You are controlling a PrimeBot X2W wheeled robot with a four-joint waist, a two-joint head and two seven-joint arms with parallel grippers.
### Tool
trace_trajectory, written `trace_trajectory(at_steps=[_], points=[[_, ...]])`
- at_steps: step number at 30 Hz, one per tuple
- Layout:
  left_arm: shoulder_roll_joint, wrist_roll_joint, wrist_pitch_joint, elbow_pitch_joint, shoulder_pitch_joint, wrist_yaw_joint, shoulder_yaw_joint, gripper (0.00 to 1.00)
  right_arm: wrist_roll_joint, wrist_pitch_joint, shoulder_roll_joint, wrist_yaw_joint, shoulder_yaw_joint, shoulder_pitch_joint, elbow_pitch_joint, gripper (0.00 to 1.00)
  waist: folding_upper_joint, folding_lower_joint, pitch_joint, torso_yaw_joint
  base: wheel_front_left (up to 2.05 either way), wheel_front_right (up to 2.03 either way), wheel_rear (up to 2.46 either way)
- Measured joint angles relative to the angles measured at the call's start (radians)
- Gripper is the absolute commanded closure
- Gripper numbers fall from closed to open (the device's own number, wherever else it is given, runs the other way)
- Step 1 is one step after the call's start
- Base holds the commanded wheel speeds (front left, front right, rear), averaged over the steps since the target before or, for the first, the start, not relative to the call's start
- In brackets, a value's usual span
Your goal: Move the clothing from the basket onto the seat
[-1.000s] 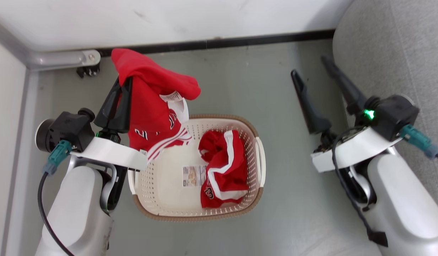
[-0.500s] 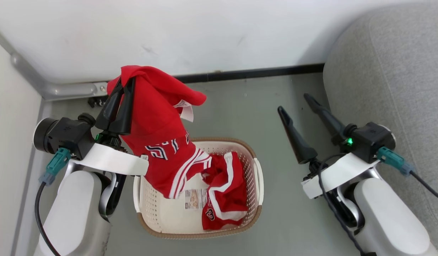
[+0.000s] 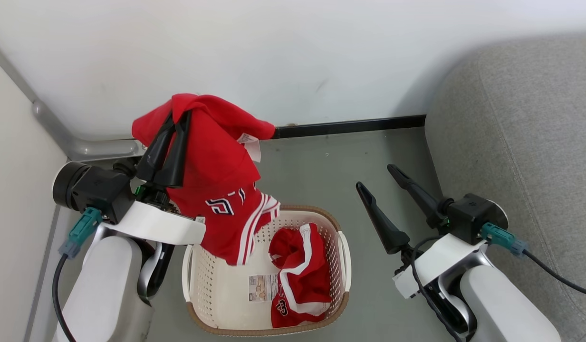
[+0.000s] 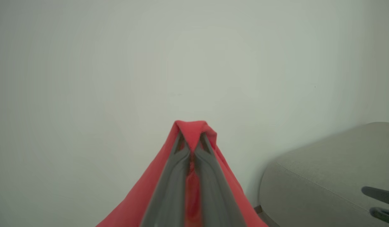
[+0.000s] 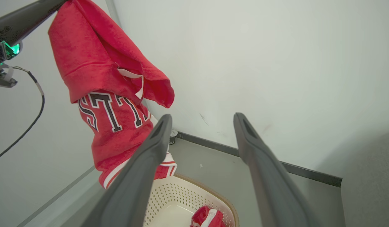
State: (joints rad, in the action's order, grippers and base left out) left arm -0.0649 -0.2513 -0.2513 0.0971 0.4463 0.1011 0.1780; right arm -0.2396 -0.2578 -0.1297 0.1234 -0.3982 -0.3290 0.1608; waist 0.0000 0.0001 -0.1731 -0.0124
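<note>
Red jersey (image 3: pixel 212 161) hangs clamped in left claw (image 3: pixel 178 115) over basket's (image 3: pixel 344 247) ten o'clock rim. Right claw (image 3: pixel 375 176) gapes empty at three o'clock; shorts (image 3: pixel 297 266) lie inside.

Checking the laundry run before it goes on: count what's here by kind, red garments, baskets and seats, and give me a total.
Red garments: 2, the hanging garment and the loose garment
Basket: 1
Seat: 1
Total: 4

The red garment (image 5: pixel 115 138) bears lettering beginning "ST".
</note>
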Motion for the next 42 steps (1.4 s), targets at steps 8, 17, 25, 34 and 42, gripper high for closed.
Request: trace_trajectory(at_steps=[8,17,25,34,42], points=[[-0.003,0.007,0.017,-0.033,-0.008,0.004,0.017,1.00,-0.035,0.000,-0.005,0.000,-0.053,0.001,-0.015,0.00,0.0000,0.0000,0.024,-0.008,0.00,0.00,0.00],[-0.003,0.015,0.048,-0.085,-0.001,0.012,0.072,1.00,-0.084,0.000,-0.028,0.000,-0.158,-0.002,-0.033,0.00,0.0000,0.0000,0.025,-0.009,0.00,0.00,0.00],[-0.002,0.021,0.067,-0.125,0.050,0.017,0.145,1.00,-0.098,0.000,-0.044,0.000,-0.220,-0.030,-0.063,0.00,0.0000,0.0000,0.023,-0.013,0.00,0.00,0.00],[0.002,0.033,0.092,-0.162,0.080,0.025,0.239,1.00,-0.094,0.000,-0.072,0.000,-0.230,-0.070,-0.062,0.00,0.0000,-0.0001,0.020,-0.018,0.00,0.00,0.00],[0.007,0.024,0.102,-0.179,0.101,0.025,0.285,1.00,-0.122,0.000,-0.084,0.000,-0.272,-0.070,-0.044,0.53,0.0000,0.0000,0.020,-0.010,0.00,0.00,0.00]])
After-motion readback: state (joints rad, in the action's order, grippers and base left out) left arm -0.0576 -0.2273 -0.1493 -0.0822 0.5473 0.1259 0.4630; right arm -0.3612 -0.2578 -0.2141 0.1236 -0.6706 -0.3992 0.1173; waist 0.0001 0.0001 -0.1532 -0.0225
